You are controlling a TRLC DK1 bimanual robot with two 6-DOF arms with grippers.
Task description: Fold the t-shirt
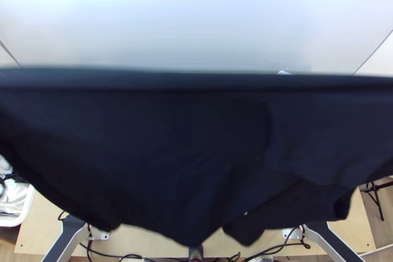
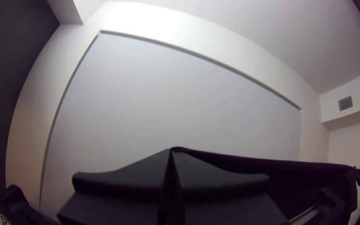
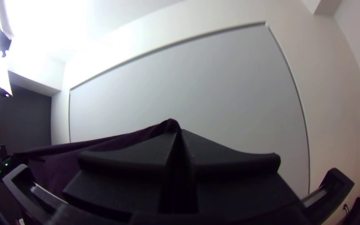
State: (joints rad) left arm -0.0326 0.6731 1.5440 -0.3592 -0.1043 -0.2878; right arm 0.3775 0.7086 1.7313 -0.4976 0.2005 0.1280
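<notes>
Dark t-shirt (image 1: 186, 144) is held up, stretched between the arms, over the table (image 1: 142, 240), near edge left uncovered; upper edge is pinched at one end by closed left fingers (image 2: 134, 175), at the other by closed right fingers (image 3: 138, 160)

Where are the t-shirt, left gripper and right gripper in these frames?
T-shirt (image 1: 182, 144): top view, middle of the hanging dark cloth.
Left gripper (image 2: 171, 153): left wrist view, between its fingertips.
Right gripper (image 3: 179, 134): right wrist view, between its fingertips.
</notes>
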